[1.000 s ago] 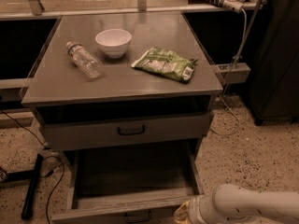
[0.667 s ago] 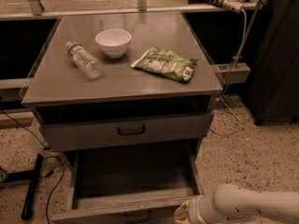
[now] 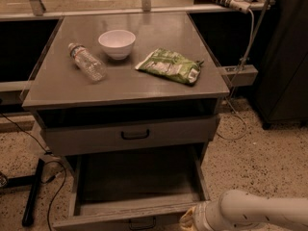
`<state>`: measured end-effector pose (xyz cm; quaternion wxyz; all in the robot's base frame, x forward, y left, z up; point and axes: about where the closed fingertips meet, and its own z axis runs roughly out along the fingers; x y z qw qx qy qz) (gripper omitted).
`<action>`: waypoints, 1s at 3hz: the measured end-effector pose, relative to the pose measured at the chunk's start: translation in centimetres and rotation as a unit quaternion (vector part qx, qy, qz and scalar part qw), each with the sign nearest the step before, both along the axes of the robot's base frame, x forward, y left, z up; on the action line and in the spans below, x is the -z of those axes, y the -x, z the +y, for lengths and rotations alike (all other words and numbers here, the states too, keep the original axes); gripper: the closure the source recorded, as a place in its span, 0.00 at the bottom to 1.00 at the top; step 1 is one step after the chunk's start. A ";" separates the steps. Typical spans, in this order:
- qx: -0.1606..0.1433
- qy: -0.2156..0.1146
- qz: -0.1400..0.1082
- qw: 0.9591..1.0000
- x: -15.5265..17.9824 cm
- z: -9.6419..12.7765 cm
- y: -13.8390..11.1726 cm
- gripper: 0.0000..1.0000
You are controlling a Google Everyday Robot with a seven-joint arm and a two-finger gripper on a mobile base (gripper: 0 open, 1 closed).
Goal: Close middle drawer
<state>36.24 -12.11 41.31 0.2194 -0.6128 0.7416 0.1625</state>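
Observation:
The middle drawer (image 3: 137, 211) is pulled far out at the bottom of the grey cabinet. It is wide, shallow and empty inside, and its low front panel sits at the picture's lower edge with a small black bar handle (image 3: 142, 223). My gripper (image 3: 190, 220) is at the bottom edge, just right of that handle and close to the drawer's front right corner. My white arm (image 3: 260, 213) reaches in from the lower right. The drawer above (image 3: 130, 136) has its own black handle and sits nearly flush.
On the cabinet top (image 3: 159, 88) lie a plastic bottle (image 3: 87, 61) on its side, a white bowl (image 3: 117, 43) and a green snack bag (image 3: 169, 65). Black cables and a bar (image 3: 33, 191) lie on the speckled floor at left. A dark cabinet (image 3: 284, 57) stands at right.

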 end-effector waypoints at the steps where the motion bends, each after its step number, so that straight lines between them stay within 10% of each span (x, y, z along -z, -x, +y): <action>1: 0.000 0.000 0.000 1.000 0.0 0.0 0.0 0.13; 3: 0.002 -0.008 -0.012 1.000 0.3 0.1 -1.3 0.00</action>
